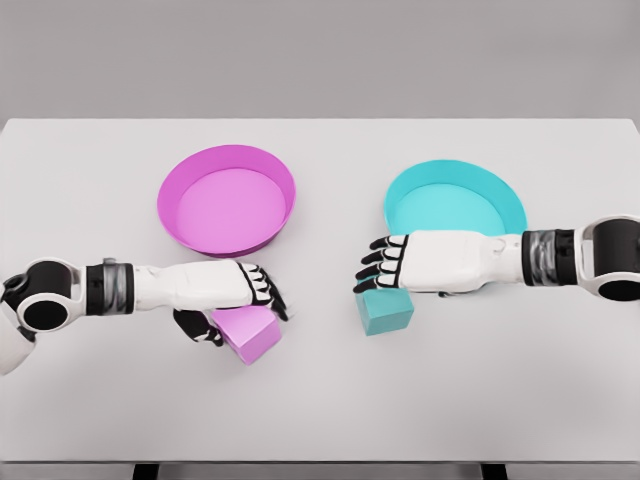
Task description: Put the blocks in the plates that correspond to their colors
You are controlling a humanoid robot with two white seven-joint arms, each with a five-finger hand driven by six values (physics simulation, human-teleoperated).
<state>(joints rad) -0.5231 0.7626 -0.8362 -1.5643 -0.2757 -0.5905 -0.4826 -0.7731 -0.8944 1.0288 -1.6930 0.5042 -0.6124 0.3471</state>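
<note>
Hands both sit over their blocks — your left hand (240,290) curls around the pink block (250,333), pink plate (172,215) straight behind; right hand (385,265) cups the teal block (385,311), teal plate (515,210) behind-right.

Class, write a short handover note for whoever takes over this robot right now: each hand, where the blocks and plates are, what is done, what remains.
Left hand: fingers curled over the pink block on the table; not lifted.
Right hand: over the teal block, firm grasp unclear.
Pink plate and teal plate both hold nothing.
Done: hands at the blocks.
Left: put each block in its matching plate.
</note>
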